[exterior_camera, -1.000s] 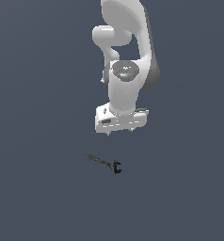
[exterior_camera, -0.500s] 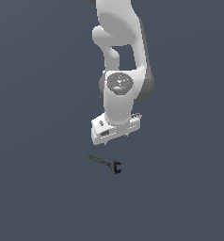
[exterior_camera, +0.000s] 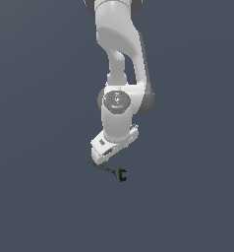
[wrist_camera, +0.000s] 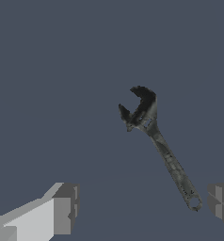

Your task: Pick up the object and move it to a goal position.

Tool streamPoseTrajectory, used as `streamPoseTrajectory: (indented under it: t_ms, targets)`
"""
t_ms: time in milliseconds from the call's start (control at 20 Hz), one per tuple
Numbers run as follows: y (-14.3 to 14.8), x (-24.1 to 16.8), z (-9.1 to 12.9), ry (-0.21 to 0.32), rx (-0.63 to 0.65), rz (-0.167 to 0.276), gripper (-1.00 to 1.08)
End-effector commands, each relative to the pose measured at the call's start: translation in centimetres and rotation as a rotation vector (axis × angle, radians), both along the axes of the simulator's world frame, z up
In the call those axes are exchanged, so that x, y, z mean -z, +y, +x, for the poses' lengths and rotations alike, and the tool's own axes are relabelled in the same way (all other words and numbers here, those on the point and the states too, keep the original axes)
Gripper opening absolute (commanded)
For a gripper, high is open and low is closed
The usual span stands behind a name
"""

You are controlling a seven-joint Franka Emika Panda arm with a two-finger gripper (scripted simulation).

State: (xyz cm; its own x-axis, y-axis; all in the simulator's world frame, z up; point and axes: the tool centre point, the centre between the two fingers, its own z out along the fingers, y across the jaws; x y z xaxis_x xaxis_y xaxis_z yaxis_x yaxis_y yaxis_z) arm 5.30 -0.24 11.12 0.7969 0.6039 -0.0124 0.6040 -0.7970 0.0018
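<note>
Tool (exterior_camera: 100, 158) lower than second ago, fingers (wrist_camera: 62, 214) spread, over handle end of unmoved wrench (wrist_camera: 161, 146).

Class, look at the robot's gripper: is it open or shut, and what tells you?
Open. In the wrist view the gripper shows two fingers set far apart, clasping nothing; the wrench lies flat beyond them.
</note>
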Motion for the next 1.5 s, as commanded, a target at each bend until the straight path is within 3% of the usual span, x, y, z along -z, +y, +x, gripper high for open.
streamPoseTrajectory:
  t_ms: [0,750,1450]
  targets:
    - [-0.5,0.7,0.5,0.0,-0.063,0.001,1.0]
    - [-3.3,4.6,2.5,-0.005,-0.37,0.009,1.0]
    - [-4.0,5.7,2.8,-0.006,-0.427,0.011,1.0]
